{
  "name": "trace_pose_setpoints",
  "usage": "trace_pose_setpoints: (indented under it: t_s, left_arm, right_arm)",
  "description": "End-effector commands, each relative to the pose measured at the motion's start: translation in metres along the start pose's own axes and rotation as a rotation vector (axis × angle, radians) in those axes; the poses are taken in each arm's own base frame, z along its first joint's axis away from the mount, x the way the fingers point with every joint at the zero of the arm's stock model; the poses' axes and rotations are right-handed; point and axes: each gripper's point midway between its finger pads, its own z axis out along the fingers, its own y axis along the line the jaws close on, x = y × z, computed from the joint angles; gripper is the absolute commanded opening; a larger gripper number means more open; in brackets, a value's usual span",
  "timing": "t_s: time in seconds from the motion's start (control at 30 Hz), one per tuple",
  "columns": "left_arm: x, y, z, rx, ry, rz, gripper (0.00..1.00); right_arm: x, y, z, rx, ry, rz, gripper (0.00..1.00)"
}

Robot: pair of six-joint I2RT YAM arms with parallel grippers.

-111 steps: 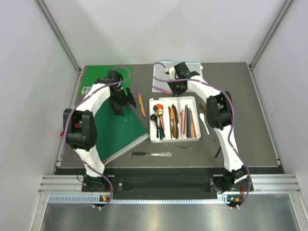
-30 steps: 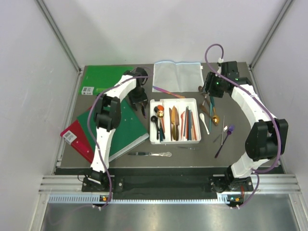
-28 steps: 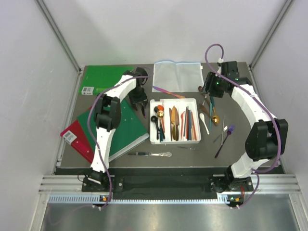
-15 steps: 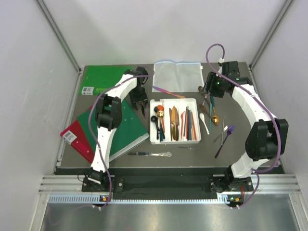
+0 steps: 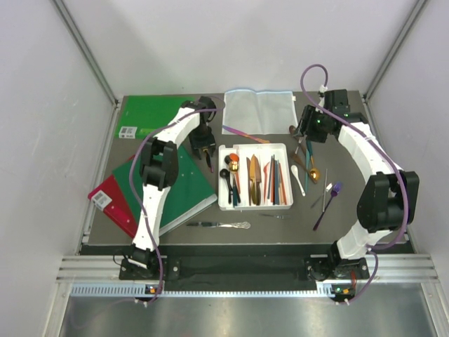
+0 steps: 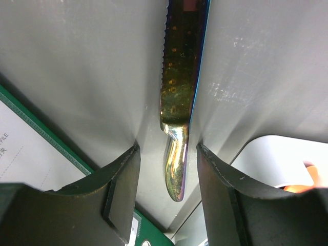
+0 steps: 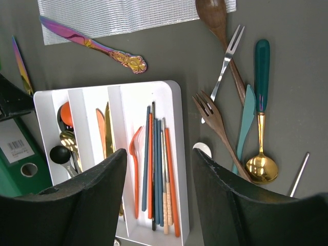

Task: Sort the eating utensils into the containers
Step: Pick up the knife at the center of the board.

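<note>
Dark grey tabletop [image 5: 280, 225] inside white walls [image 5: 210, 42] carries the white tray [image 5: 254, 206] at its middle, with spoons [image 7: 64, 141] toward its left, knives [image 7: 108, 128] in the middle and chopsticks [image 7: 154, 133] toward the right. Just left of the tray, between it and the green books [image 5: 186, 186], lies an iridescent knife [image 6: 179, 66]. The left gripper [image 6: 167, 156] is low over it, jaws apart and straddling its narrow end, one on each side, not yet clamped. Taking it across the narrow width looks the sensible grip, since the piece lies flat and thin. The right gripper [image 7: 159, 154] hovers higher, jaws apart with nothing between them, near the loose pieces right of the tray: a wooden fork [image 7: 218, 128], a teal knife [image 7: 246, 120] and a teal-handled gold spoon [image 7: 262, 97], crowded and partly overlapping. That height probably serves for choosing one. A purple knife [image 7: 92, 45] lies partly on the mesh mat [image 7: 154, 13].
</note>
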Motion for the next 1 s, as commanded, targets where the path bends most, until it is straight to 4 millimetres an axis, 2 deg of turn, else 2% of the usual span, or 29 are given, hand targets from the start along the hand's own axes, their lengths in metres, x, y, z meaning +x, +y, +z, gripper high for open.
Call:
trace_pose_setpoints:
  t_s: [0.0, 0.3, 0.57, 0.63, 0.73, 0.87, 0.97]
  left_arm:
    - [-0.015, 0.002, 0.039, -0.028, -0.038, -0.014, 0.53]
    - [-0.031, -0.005, 0.038, -0.012, -0.079, 0.001, 0.5]
    - [-0.014, 0.004, 0.046, -0.045, -0.018, 0.013, 0.4]
    - [-0.007, 0.007, 0.045, -0.05, -0.005, 0.016, 0.28]
    - [0.0, 0.01, 0.044, -0.049, 0.013, 0.02, 0.21]
    - [0.011, 0.011, 0.043, -0.041, 0.064, 0.022, 0.02]
    - [0.022, 0.008, 0.044, -0.022, 0.098, 0.033, 0.0]
  right_arm:
    - [-0.015, -0.001, -0.001, -0.016, -0.044, 0.0, 0.54]
    - [-0.017, -0.004, 0.0, -0.016, -0.046, 0.009, 0.54]
    - [-0.018, -0.004, 0.002, -0.023, -0.043, 0.021, 0.54]
    - [-0.018, -0.005, 0.003, -0.026, -0.041, 0.027, 0.54]
    - [-0.018, -0.003, 0.004, -0.033, -0.038, 0.031, 0.55]
    - [-0.019, -0.001, 0.006, -0.041, -0.037, 0.033, 0.54]
    - [-0.02, -0.002, 0.007, -0.04, -0.037, 0.039, 0.54]
